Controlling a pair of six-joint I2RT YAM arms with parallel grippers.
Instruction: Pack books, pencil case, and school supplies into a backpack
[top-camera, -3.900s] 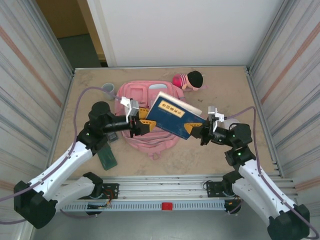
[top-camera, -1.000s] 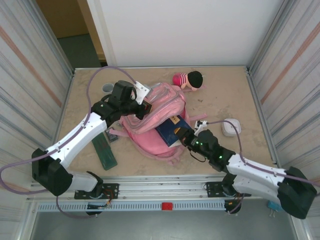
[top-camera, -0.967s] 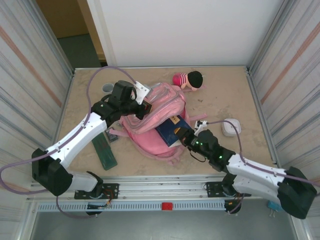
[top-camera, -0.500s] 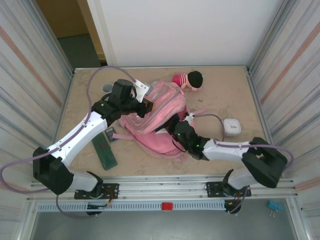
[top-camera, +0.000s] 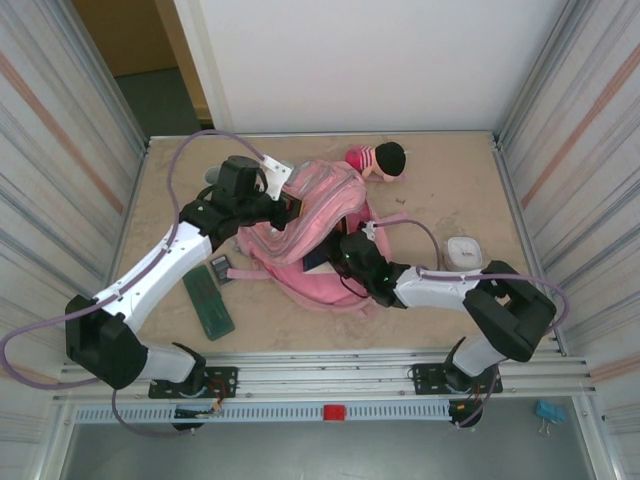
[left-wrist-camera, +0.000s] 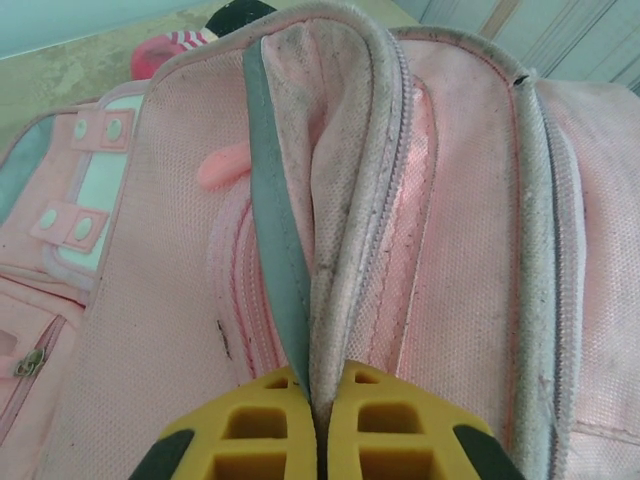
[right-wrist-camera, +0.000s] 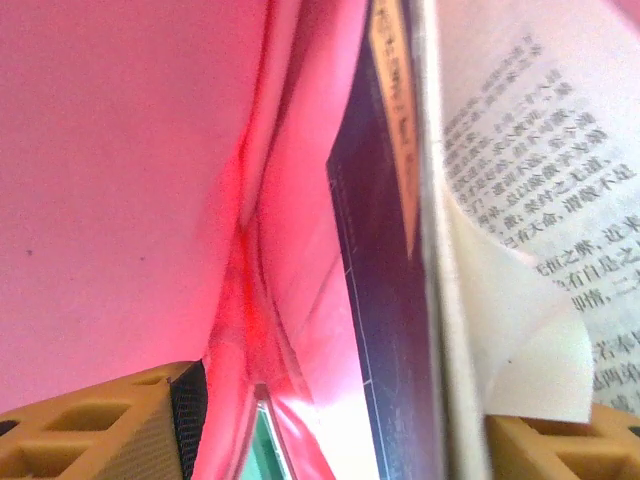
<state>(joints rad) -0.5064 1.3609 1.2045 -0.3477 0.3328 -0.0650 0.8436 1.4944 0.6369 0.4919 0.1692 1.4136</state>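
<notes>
The pink backpack (top-camera: 310, 285) lies in the middle of the table with its mouth held up. My left gripper (top-camera: 290, 208) is shut on the rim of that mouth, and in the left wrist view its yellow fingertips (left-wrist-camera: 320, 400) pinch the grey-edged fabric (left-wrist-camera: 345, 250). My right gripper (top-camera: 340, 255) reaches into the opening from the right. Inside, its jaws (right-wrist-camera: 350, 440) stand wide apart. The dark blue book (right-wrist-camera: 385, 300) stands on edge between them against the right finger, its printed pages (right-wrist-camera: 530, 200) fanned out. Pink lining (right-wrist-camera: 120, 200) is on the left.
A pink-and-black plush doll (top-camera: 378, 160) lies behind the backpack. A flat green item (top-camera: 208, 300) and a small dark object (top-camera: 220, 267) rest to its left, a white box (top-camera: 463, 252) to its right. Metal walls close in both sides.
My right gripper has pushed the book deeper into the backpack and its jaws have opened off it. The left gripper has moved down and closed on the rim.
</notes>
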